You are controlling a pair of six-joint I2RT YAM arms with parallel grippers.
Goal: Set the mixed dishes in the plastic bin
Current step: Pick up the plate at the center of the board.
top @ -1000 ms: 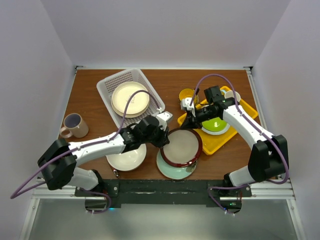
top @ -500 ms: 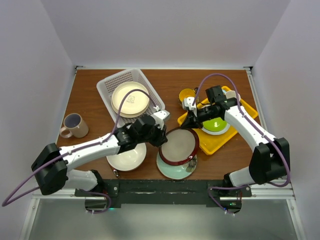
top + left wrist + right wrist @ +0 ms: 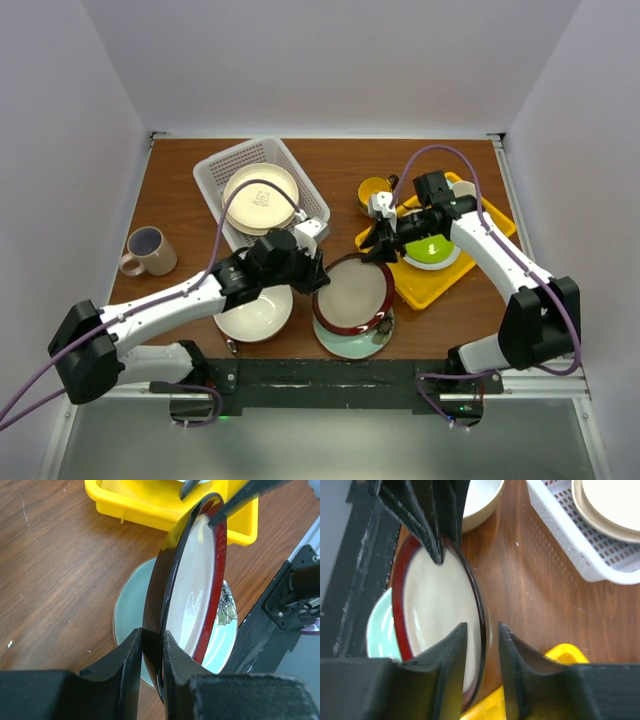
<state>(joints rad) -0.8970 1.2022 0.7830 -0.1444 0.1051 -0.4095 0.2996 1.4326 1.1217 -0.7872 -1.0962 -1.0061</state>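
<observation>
The dark red-rimmed bowl (image 3: 352, 295) hangs tilted above a pale teal plate (image 3: 350, 340). My left gripper (image 3: 318, 275) is shut on its near-left rim; the wrist view shows both fingers pinching the bowl (image 3: 195, 580). My right gripper (image 3: 375, 248) stands open, its fingers straddling the far rim of the bowl (image 3: 440, 610) with a gap beside the rim. The white plastic bin (image 3: 225, 165) at the back left holds a cream plate (image 3: 260, 197). A large cream bowl (image 3: 253, 312), a pinkish mug (image 3: 148, 250) and a yellow mug (image 3: 375, 190) stand on the table.
A yellow tray (image 3: 410, 285) at the right carries a lime-green plate (image 3: 430, 250) and a white cup (image 3: 463, 190). The tray's corner (image 3: 565, 652) lies just under my right fingers. The bin's corner (image 3: 570, 540) is close by.
My right gripper has opened off the bowl's far rim. The left arm, still holding the bowl, has shifted slightly left.
</observation>
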